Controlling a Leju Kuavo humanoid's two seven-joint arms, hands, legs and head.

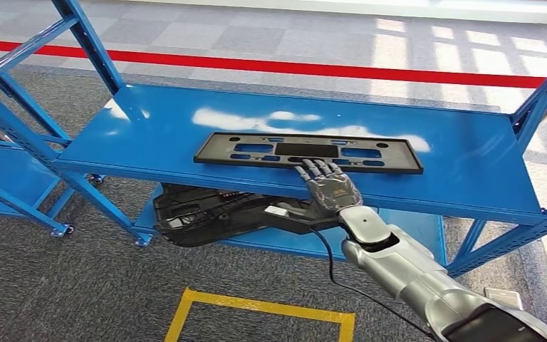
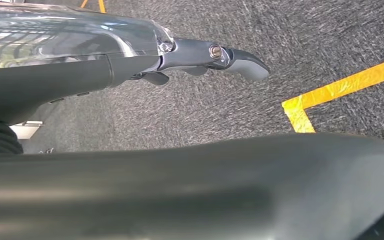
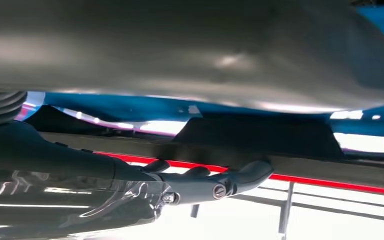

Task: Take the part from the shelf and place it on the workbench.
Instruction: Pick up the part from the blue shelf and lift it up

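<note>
On blue shelf [image 1: 463, 164], right hand [image 1: 330, 188] fingers [image 1: 318, 169] spread flat atop unlabelled black part [image 1: 256, 150].

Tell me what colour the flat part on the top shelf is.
Dark grey to black part, clearest in the head view.

Your right arm [image 1: 406, 274] is a silver, glossy shell with a black cable [image 1: 342, 281] trailing beneath it. The right hand [image 1: 331, 187] has dark grey segmented fingers and a patterned back. On the left hand [image 2: 200, 57] you see a dark finger with a round screw [image 2: 214, 50] and a clear glossy cover.
</note>
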